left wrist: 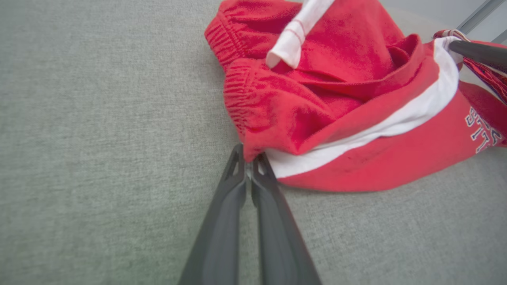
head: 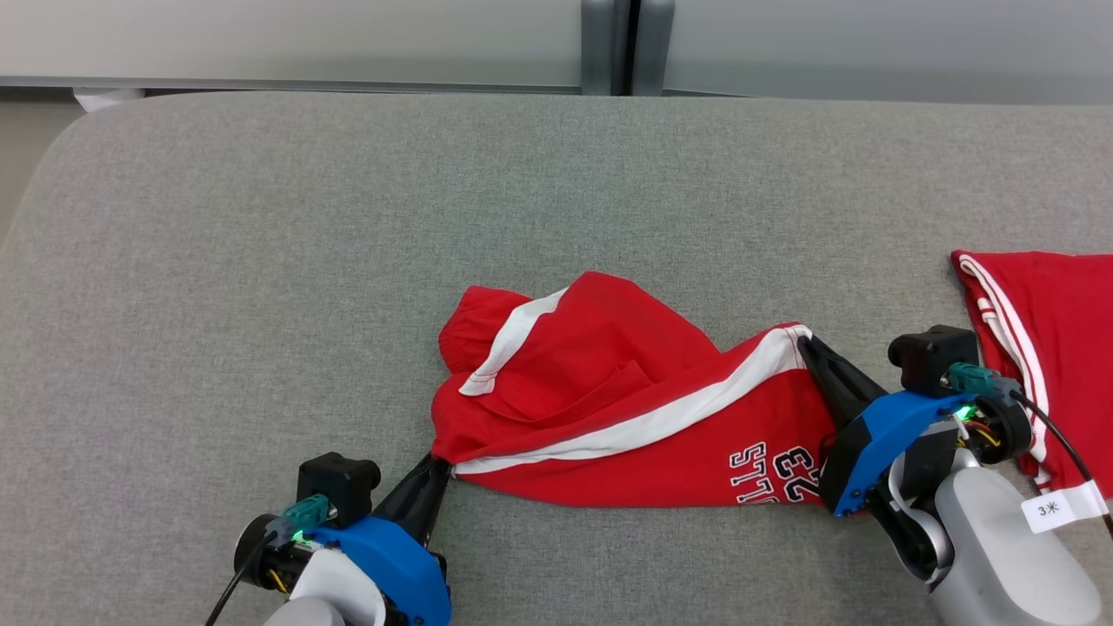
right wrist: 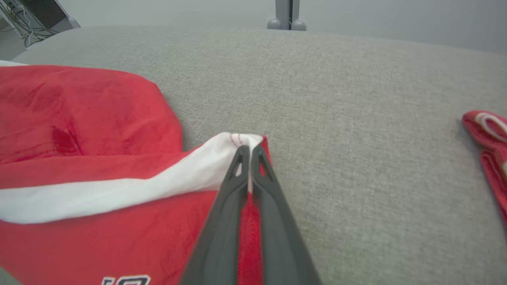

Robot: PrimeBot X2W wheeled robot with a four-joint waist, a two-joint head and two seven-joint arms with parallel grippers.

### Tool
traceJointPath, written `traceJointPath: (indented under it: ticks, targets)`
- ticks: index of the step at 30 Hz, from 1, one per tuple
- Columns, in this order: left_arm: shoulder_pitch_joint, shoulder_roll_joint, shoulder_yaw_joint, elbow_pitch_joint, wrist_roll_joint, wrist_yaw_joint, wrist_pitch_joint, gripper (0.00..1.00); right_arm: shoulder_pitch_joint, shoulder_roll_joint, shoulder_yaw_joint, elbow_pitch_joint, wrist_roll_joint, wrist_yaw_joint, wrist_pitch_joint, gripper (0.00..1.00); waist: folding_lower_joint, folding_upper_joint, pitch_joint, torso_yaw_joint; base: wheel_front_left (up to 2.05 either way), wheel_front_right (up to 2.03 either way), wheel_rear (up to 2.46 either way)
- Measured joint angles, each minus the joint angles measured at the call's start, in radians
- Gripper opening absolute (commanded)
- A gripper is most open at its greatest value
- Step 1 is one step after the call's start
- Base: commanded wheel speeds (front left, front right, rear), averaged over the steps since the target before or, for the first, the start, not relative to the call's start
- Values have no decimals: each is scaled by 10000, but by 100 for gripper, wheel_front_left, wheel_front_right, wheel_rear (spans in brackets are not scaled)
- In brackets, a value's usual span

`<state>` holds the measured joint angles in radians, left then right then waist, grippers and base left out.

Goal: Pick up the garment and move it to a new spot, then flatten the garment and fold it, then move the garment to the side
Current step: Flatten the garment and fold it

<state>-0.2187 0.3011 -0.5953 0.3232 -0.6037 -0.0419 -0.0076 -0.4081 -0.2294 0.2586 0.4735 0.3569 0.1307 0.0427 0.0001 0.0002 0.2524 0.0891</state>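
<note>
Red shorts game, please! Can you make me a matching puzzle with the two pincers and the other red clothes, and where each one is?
Things:
1. left pincer
2. right pincer
3. second red garment

Places:
A. lies apart, to the right of the red shorts
B. shut on the shorts' elastic waistband corner
C. shut on the shorts' white-striped hem corner

Pairs: 1-B, 2-C, 3-A

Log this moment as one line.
left gripper: shut on shorts corner | right gripper: shut on shorts hem | shorts: crumpled on grey table
</note>
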Motion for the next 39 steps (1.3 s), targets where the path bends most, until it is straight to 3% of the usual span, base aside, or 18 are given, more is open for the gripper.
traceJointPath:
  ticks: [4, 9, 11, 18, 19, 28, 34, 39]
  targets:
    - [-32, 31, 119, -322, 61, 161, -236, 0, 12, -104, 79, -236, 255, 0, -270, 0, 0, 0, -205, -57, 0, 0, 0]
    - [-73, 268, 556, -1402, 117, 903, -144, 0, 181, -345, -286, -1164, 240, 0, -805, 0, -1, 0, -674, -121, 0, 0, 0]
    - [-124, 353, 585, -1724, 194, 1009, -56, 0, 221, -364, -407, -1421, 234, 0, -867, 0, -2, 0, -785, -131, 0, 0, 0]
    - [-1002, 878, 909, -4136, 652, 1442, 481, 0, 392, -437, -1448, -3996, -267, 0, -1039, 0, -2, -1, -1560, -280, 0, 0, 0]
    - [-1389, 1018, 1068, -4694, 773, 1569, 631, 0, 393, -414, -1889, -4930, -504, 0, -890, 0, -3, -1, -1759, -351, 0, 0, 0]
    - [-2819, 1471, 1714, -6431, 1051, 1850, 1292, 0, 278, -303, -3218, -7852, -922, 0, 301, 0, -3, -2, -2139, -707, 0, 0, 0]
    - [-3476, 1421, 1695, -6355, 1014, 1781, 1618, 0, -212, -230, -3250, -7952, -746, 0, 815, 0, -2, -2, -1872, -836, 0, 0, 0]
    - [-4547, 746, 1685, -4604, 477, 1333, 1342, 0, -1518, -382, -2932, -6725, -424, 0, 941, 0, -1, -1, -1365, -885, 0, 0, 0]
